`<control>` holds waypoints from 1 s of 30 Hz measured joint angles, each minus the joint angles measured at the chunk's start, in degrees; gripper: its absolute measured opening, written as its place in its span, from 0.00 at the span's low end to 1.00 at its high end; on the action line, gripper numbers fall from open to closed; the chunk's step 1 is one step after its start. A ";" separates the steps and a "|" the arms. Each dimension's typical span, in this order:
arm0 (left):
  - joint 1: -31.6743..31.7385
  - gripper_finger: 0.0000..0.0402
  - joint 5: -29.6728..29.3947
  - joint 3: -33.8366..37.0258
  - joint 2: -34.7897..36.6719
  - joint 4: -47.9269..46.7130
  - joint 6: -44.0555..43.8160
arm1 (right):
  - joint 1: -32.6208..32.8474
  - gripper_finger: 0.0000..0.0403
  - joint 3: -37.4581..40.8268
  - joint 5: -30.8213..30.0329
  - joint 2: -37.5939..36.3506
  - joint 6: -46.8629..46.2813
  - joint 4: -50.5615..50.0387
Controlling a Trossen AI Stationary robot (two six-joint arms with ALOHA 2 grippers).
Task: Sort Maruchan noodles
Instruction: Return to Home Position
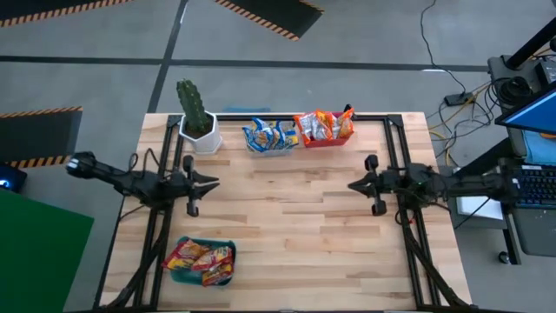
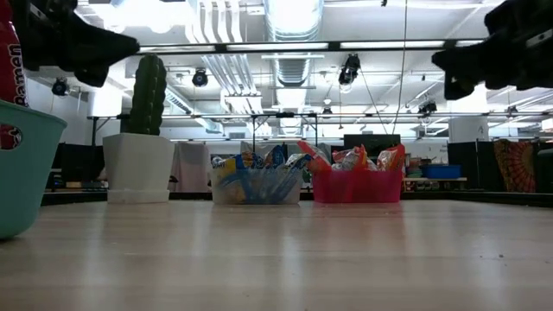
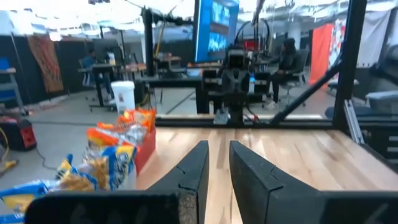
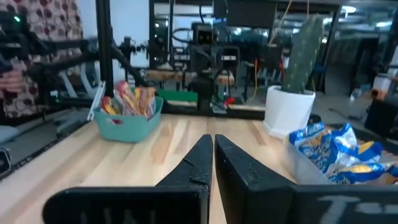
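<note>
The Maruchan noodle packets lie in three bins. Red-yellow packets [image 1: 201,257] fill the teal bin [image 1: 178,275] at the near left. Blue-white packets [image 1: 269,135] stand in the clear bin [image 2: 255,186] at the far middle. Orange-yellow packets [image 1: 323,124] stand in the red bin [image 1: 323,142] beside it. My left gripper [image 1: 211,183] hovers over the table's left part, pointing right; its fingers [image 3: 199,165] are open by a narrow gap and hold nothing. My right gripper [image 1: 354,185] hovers over the right part, pointing left, shut and empty; it also shows in the right wrist view [image 4: 213,142].
A cactus in a white pot [image 1: 196,122] stands at the far left, next to the clear bin. Bare wooden tabletop [image 1: 287,226] lies between the two grippers and toward the near edge. A black frame [image 1: 395,156] runs along the table's sides.
</note>
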State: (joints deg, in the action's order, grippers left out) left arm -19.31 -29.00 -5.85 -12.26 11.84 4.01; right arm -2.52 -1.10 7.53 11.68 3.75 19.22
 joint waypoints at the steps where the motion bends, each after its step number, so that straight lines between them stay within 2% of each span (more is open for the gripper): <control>1: 0.00 0.12 0.01 0.00 1.06 -0.17 0.70 | 0.00 0.02 0.00 0.02 -1.73 0.00 -1.59; 7: 0.00 0.12 0.03 0.00 9.45 -6.10 3.17 | -0.01 0.02 -0.53 0.05 -11.11 2.37 -8.67; 9: 0.01 0.12 0.07 0.02 12.27 -8.91 3.45 | -0.03 0.02 -0.53 0.04 -11.55 3.65 -10.13; 15: 0.02 0.12 3.32 0.58 11.89 -8.32 4.69 | -0.24 0.02 -1.13 0.07 -11.64 5.33 -12.76; 22: 0.02 0.12 4.12 4.29 12.28 -8.88 7.56 | -0.24 0.02 0.35 0.03 -11.18 6.76 -14.09; 27: 0.02 0.12 4.33 5.25 10.22 -6.97 8.30 | -0.24 0.02 0.37 -0.03 -11.29 2.90 -16.17; 30: 0.02 0.12 4.25 5.00 9.28 -6.84 3.84 | -0.24 0.02 0.37 -0.05 -10.60 -1.20 -16.35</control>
State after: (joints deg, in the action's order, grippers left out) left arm -19.29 -24.75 -0.85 -2.98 4.99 7.85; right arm -2.76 -0.73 7.49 1.07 2.55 2.87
